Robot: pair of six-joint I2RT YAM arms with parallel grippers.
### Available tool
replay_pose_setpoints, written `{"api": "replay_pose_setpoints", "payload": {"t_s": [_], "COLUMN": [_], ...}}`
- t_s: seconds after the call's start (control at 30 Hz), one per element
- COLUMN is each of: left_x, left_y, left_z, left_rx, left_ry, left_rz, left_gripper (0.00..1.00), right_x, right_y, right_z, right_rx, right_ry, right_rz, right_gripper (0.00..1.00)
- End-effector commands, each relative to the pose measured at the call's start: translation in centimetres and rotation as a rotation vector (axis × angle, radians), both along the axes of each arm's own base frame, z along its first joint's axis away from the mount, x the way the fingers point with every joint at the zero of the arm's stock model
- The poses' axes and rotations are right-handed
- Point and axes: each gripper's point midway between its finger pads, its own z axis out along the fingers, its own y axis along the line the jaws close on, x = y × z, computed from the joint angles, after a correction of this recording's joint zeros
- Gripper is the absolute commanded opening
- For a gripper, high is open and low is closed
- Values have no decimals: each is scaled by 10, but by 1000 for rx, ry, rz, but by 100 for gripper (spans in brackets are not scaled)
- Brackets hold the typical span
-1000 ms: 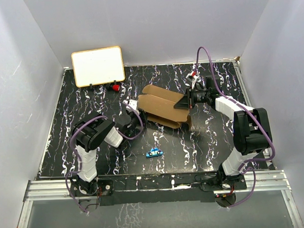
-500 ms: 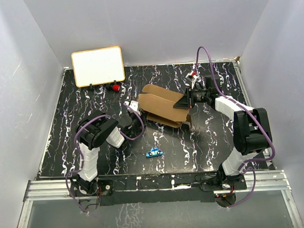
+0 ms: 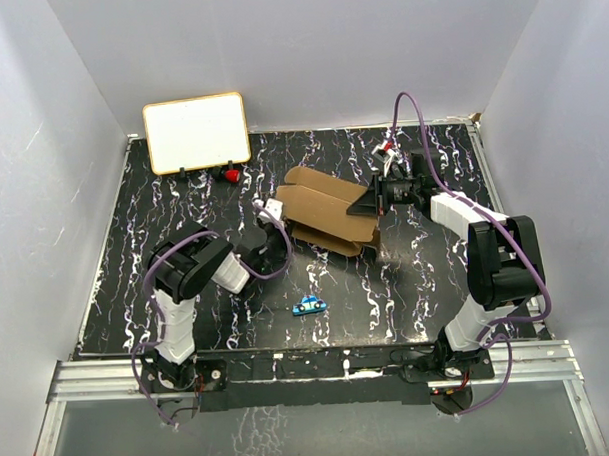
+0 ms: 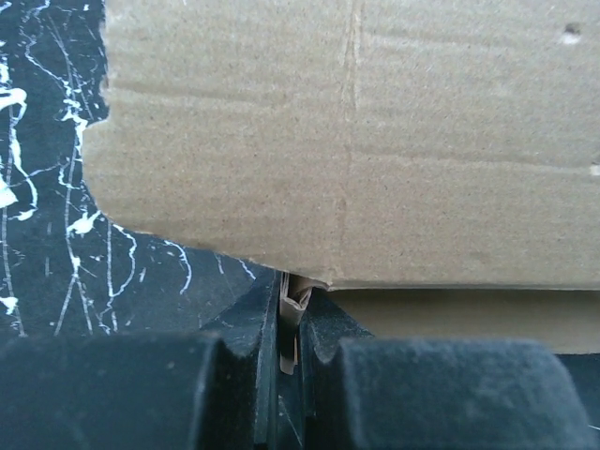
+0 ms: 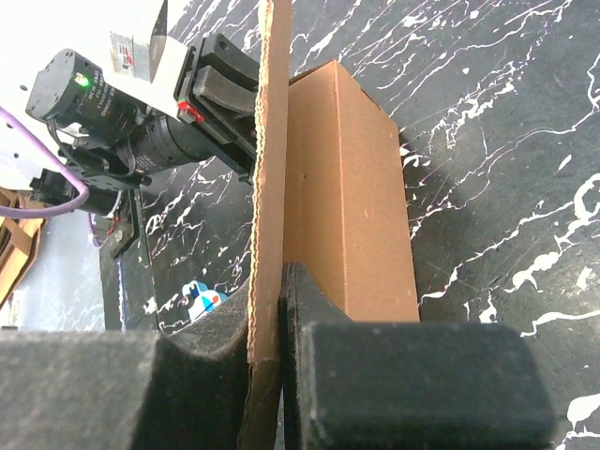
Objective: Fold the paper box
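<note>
Top external view: the paper box (image 3: 319, 215) lay partly formed on the black marbled table (image 3: 163, 193), just right of the frame's centre. The left gripper (image 3: 268, 213) met its left edge and the right gripper (image 3: 372, 200) its right edge.

Left wrist view: the jaws were pressed together on a thin cardboard lip at lower centre. A broad brown panel filled the upper frame.

Right wrist view: the jaws pinched a panel standing on edge, running up the frame left of centre. A flat carton face sat just right of it.

Assessment: I judged the step in hand to be raising and squaring the walls between 2 opposed grips. To do it well, I would move both arms together along the creases. I would hold the pinches close to the fold lines and avoid pulling outward, since the left hold covered only a narrow lip and could slip or tear. A small blue object (image 3: 308, 306) lay at lower centre, well apart from the work.
</note>
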Motion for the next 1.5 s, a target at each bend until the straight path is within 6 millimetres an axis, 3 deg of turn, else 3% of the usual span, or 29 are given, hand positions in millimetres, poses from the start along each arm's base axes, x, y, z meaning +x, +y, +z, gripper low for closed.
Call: {"api": "replay_pose_setpoints", "payload": {"t_s": [0.0, 0.5, 0.63, 0.9, 1.07, 1.33, 1.47], "left_x": [13, 11, 8, 1, -8, -34, -46], "left_y": [24, 27, 26, 29, 29, 41, 48], "left_z": [2, -10, -10, 0, 12, 23, 23], "left_rx": [121, 273, 237, 199, 158, 102, 102], "left_ry": [8, 14, 15, 15, 13, 74, 183], "left_rz": [108, 110, 106, 110, 89, 72, 38], "left_gripper": [0, 1, 17, 32, 50, 77, 81], "right_x": [7, 7, 6, 8, 10, 11, 13], "right_y": [-1, -1, -1, -3, -7, -9, -9], "right_z": [14, 13, 13, 14, 17, 24, 33], "right_rx": [8, 12, 15, 14, 14, 23, 28], "right_ry": [-78, -72, -71, -79, -85, -104, -132], "right_rz": [4, 5, 8, 1, -9, -3, 5], "right_gripper": [8, 8, 8, 8, 8, 8, 8]}}
